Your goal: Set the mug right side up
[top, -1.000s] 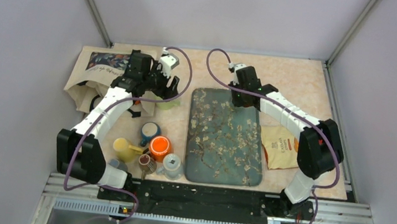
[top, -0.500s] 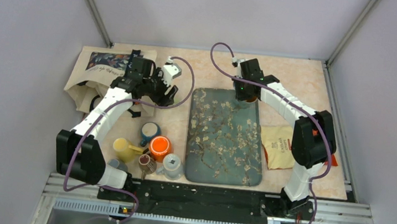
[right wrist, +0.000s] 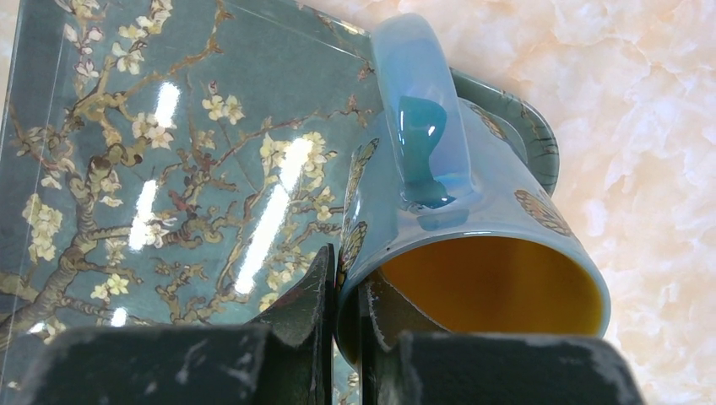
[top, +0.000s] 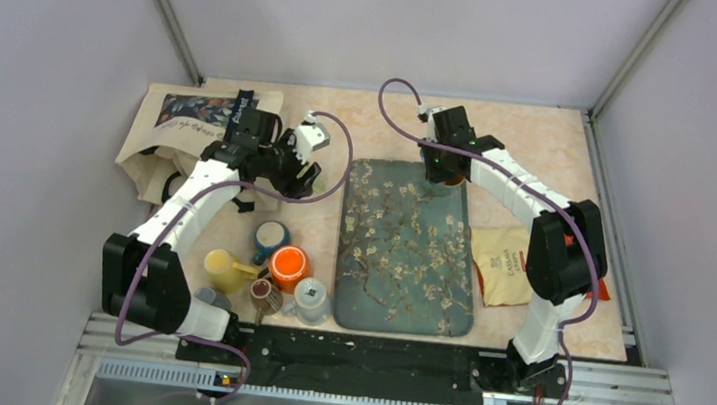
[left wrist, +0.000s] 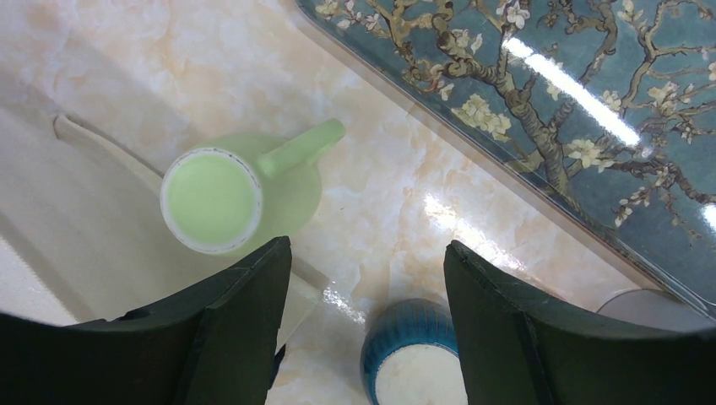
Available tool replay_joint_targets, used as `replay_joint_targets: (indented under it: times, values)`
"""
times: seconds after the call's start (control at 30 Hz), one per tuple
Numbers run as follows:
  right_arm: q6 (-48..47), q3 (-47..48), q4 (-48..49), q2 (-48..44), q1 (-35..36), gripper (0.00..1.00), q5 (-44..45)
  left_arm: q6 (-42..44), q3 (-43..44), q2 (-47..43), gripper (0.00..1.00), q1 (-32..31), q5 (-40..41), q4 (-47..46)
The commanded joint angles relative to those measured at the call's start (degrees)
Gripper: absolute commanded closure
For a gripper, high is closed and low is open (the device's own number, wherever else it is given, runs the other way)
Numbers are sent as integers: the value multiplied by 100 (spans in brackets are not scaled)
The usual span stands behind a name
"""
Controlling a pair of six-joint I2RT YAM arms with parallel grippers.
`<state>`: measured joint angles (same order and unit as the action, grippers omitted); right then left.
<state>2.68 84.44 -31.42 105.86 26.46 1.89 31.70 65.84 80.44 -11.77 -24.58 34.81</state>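
Observation:
A light blue mug (right wrist: 473, 181) with butterfly prints and an orange inside is tilted over the far right corner of the floral tray (right wrist: 169, 160), its mouth facing the wrist camera. My right gripper (right wrist: 349, 283) is shut on its rim, one finger inside and one outside. From above, the right gripper (top: 446, 170) hides most of the mug. My left gripper (left wrist: 367, 253) is open and empty above the table, also visible from above (top: 300, 168). A pale green mug (left wrist: 221, 201) stands upside down just beyond it, and a dark blue mug (left wrist: 415, 363) lies below it.
Yellow (top: 222, 269), orange (top: 288, 263), brown (top: 266, 295) and grey (top: 310, 299) mugs cluster at the near left. A printed tote bag (top: 174, 123) lies at the far left. A snack packet (top: 504, 265) lies right of the tray (top: 398, 267).
The right arm swung its elbow inward and its wrist turned at the tray's far right corner. The left gripper shifted slightly nearer.

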Motion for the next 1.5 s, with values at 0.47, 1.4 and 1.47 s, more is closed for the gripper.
replay_joint_targets:
  times: [0.47, 1.4, 1.47]
  values:
    - [-583, 461, -1524, -272, 113, 100, 359, 258, -37, -97, 29, 6, -188, 52]
    - [-850, 1183, -1414, -396, -96, 1, -693, 2651, 1648, 1285, 2, -497, 213, 1254]
    - [-816, 1009, -1201, -723, -99, 1, -737, 3088, 1846, 1523, 2, -622, 404, 1392]
